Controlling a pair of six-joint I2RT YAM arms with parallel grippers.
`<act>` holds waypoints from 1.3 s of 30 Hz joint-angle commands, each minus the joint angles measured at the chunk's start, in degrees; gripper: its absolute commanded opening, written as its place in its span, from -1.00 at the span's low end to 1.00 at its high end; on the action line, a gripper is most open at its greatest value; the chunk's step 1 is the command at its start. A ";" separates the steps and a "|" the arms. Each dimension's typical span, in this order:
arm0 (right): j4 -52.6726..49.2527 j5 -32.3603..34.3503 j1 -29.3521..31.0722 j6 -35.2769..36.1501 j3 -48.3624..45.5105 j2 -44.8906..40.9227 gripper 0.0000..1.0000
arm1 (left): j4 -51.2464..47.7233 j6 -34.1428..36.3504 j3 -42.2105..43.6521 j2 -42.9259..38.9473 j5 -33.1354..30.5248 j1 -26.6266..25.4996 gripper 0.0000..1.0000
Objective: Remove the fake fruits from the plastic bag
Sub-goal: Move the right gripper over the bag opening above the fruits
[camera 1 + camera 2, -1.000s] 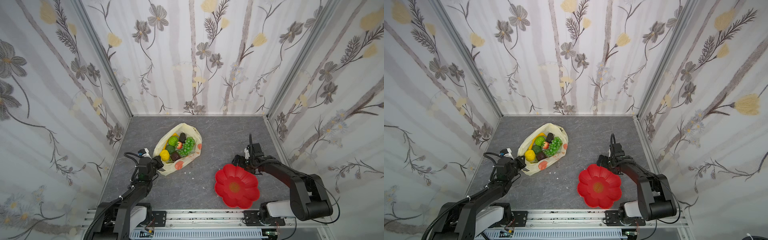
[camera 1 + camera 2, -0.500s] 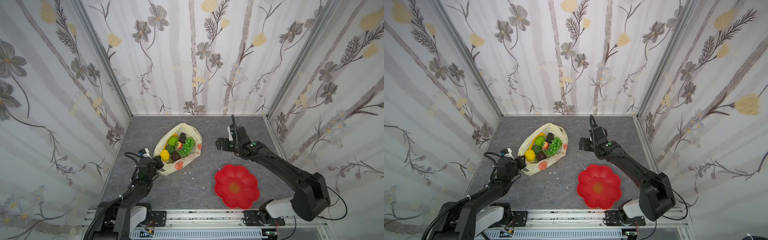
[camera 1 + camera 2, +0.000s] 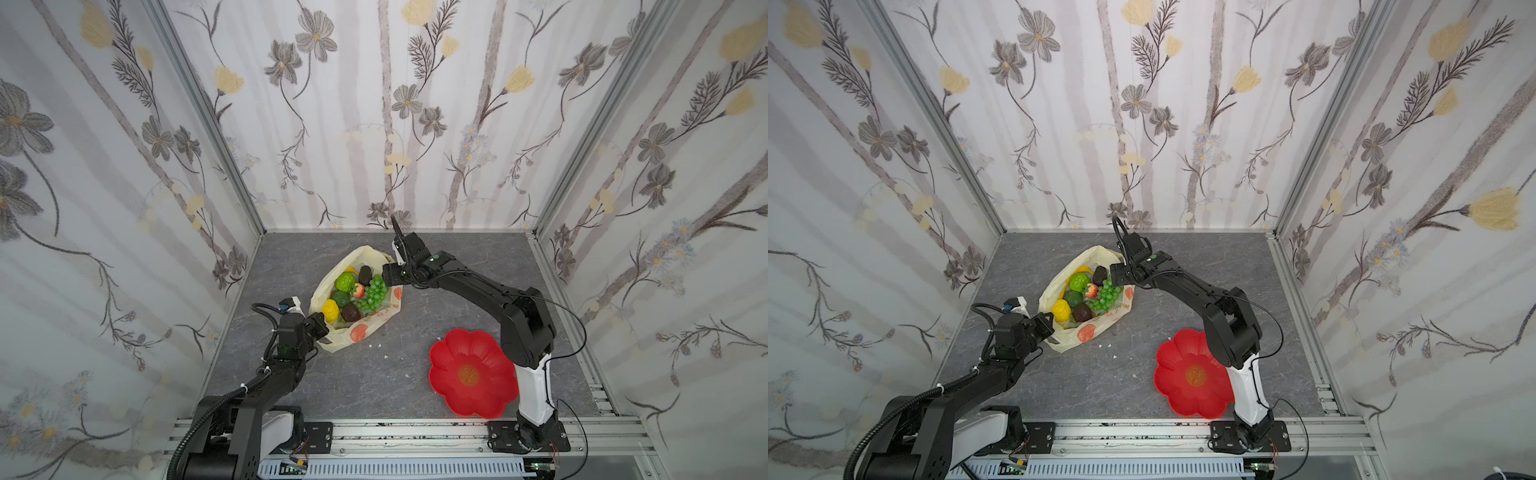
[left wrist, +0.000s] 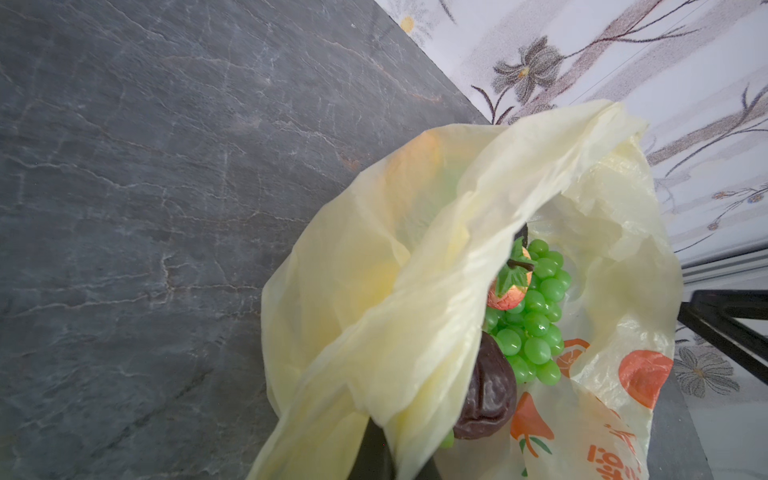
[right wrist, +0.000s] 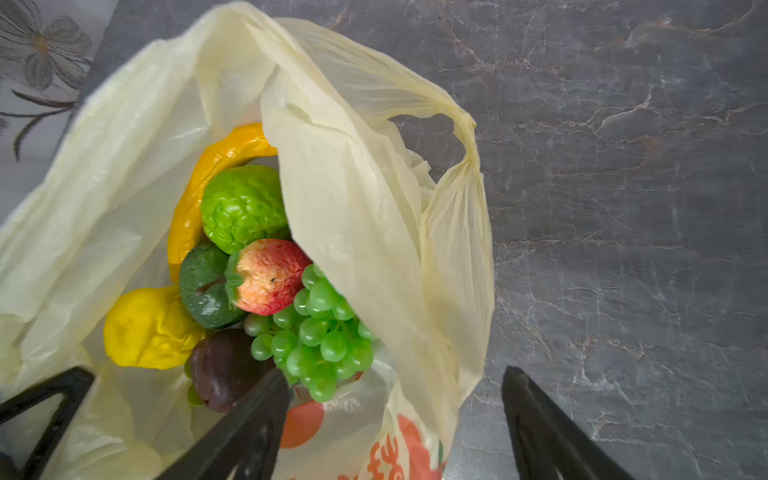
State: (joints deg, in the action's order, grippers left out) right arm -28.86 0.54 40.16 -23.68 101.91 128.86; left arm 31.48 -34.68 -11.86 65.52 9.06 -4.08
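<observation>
The plastic bag (image 3: 376, 322) lies open on the grey floor, left of centre in both top views. Inside it are the fake fruits: banana (image 5: 216, 160), bumpy lime-green fruit (image 5: 243, 205), strawberry (image 5: 268, 276), avocado (image 5: 203, 286), lemon (image 5: 145, 328), green grapes (image 5: 320, 332) and a dark brown fruit (image 5: 224, 365). My left gripper (image 3: 319, 325) is shut on the bag's near-left edge (image 4: 415, 374). At the bag's far-right rim my right gripper (image 5: 390, 376) stands open. One of its fingers (image 5: 257, 411) is inside by the grapes, and the other is outside over the floor.
A red flower-shaped dish (image 3: 469, 376) sits at the front right, beside the right arm's base. Patterned walls close in the left, back and right. A few small white crumbs (image 3: 376, 345) lie on the floor near the bag.
My right arm has swung from beside the red dish up and left to the bag's far-right rim, its jaws a little narrower. The left gripper and the bag have stayed put.
</observation>
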 commanded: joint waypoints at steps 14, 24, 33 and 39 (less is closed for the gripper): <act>10.09 6.29 -0.17 -6.65 -16.04 -7.26 -0.93 | 2.64 1.08 -0.13 -0.38 -0.67 -1.15 -1.00; 18.23 7.77 -1.97 -8.61 -37.80 -21.68 -1.00 | 3.54 2.86 -2.18 -0.13 -5.15 -10.40 -1.00; 20.89 9.15 -5.67 -9.40 -53.45 -33.73 -0.98 | 3.87 1.09 -7.12 4.96 -8.26 -19.69 -1.00; 22.01 9.42 -7.41 -10.74 -60.71 -40.59 -0.95 | 4.21 0.35 -9.47 8.57 -9.50 -22.95 -1.00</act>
State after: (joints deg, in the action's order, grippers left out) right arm -9.39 8.54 32.91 -32.93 43.09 90.19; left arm 33.43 -33.36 -20.32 72.82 1.32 -26.39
